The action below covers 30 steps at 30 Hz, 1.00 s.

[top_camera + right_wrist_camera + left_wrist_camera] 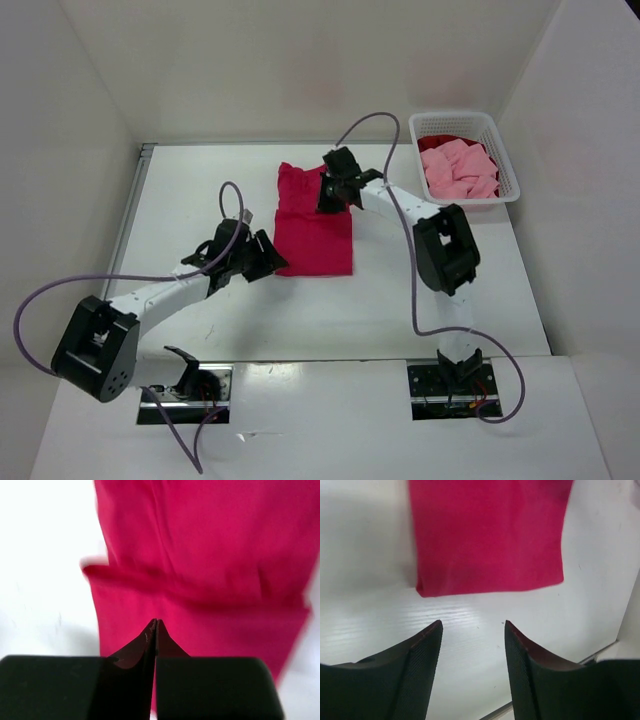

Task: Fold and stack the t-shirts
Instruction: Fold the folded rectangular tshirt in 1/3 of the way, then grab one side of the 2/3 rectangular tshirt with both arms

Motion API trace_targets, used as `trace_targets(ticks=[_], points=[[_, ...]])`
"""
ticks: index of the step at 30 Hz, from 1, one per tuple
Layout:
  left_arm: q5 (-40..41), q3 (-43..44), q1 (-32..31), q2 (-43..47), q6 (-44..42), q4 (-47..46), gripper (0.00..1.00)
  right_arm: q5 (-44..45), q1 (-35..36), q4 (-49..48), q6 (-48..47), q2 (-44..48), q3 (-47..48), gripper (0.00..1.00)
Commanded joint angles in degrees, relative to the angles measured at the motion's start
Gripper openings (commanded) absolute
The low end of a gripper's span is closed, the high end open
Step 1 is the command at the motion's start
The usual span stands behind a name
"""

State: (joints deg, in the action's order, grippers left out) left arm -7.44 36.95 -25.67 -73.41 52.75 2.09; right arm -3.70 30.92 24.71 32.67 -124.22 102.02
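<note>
The bright crimson-magenta t-shirt [312,235] lies partly folded on the white table, a long strip with a crosswise fold near its far end. My left gripper [272,256] is open and empty, just off the shirt's near left corner; the shirt's edge [490,535] lies ahead of the fingertips in the left wrist view [472,623]. My right gripper [328,190] is shut over the shirt's far right part; no cloth shows between its tips [157,621] above the shirt [210,555]. The light pink t-shirt [458,170] and the dark red t-shirt [445,135] lie in the basket.
The white lattice basket [508,168] stands at the far right corner of the table. White walls close in the table at the back and sides. Purple cables loop from both arms. A metal rail runs along the table's left edge [130,210].
</note>
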Motion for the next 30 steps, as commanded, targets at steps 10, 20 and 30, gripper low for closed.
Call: trace_targets(ticks=[10,20,30], points=[[-3.1,3.5,3.3,-10.9,-2.2,-3.0,0.97,-9.4,-2.7,-4.2,2.3,24.4,-33.2,0.0],[-0.8,4.0,3.3,-14.2,-1.7,-3.6,0.5,-6.9,-3.9,-10.4,10.0,29.2,-48.2,0.53],[0.3,4.0,3.3,-15.3,-2.2,-4.6,0.37,-8.2,-4.5,-12.4,11.7,25.5,-50.1,0.36]])
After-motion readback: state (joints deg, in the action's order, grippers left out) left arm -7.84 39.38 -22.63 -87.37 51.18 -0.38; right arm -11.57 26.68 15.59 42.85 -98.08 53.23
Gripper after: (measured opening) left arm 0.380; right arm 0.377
